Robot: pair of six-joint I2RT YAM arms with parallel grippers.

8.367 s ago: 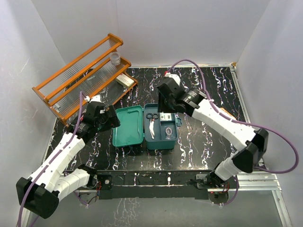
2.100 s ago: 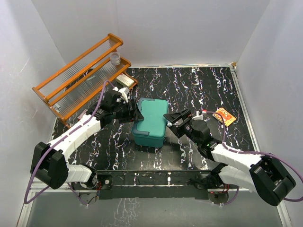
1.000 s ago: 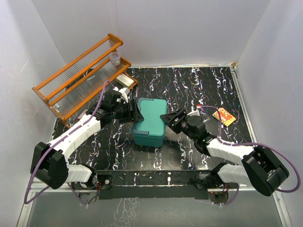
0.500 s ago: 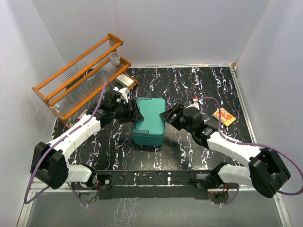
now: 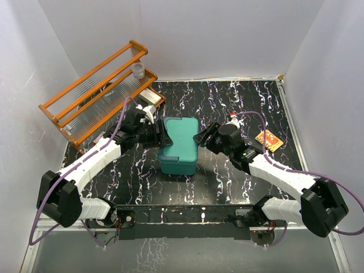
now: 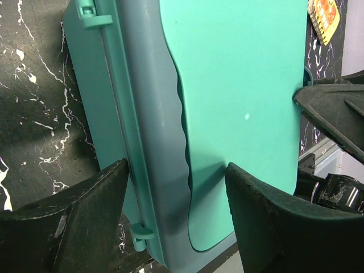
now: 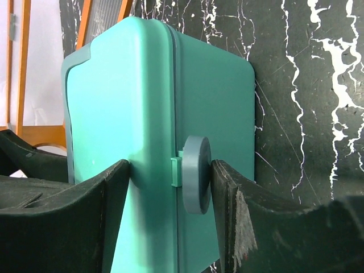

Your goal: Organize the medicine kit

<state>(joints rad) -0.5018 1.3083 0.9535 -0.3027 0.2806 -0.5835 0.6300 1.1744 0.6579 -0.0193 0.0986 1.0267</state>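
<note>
The teal medicine kit lies with its lid down in the middle of the table. My left gripper straddles its hinge edge. In the left wrist view the kit fills the frame, and the left gripper has one finger low against the base wall and the other on the lid. My right gripper is at the kit's right side. In the right wrist view it pinches the lid on one side and the round grey latch knob on the other.
An orange rack stands at the back left, holding a small clear cup and a white box. An orange packet lies on the black marbled table to the right of the right arm.
The kit, open in the earliest frame, now has its lid down. Over the last second my right gripper barely shifted at the kit's right side and narrowed onto the latch. The left arm held still.
</note>
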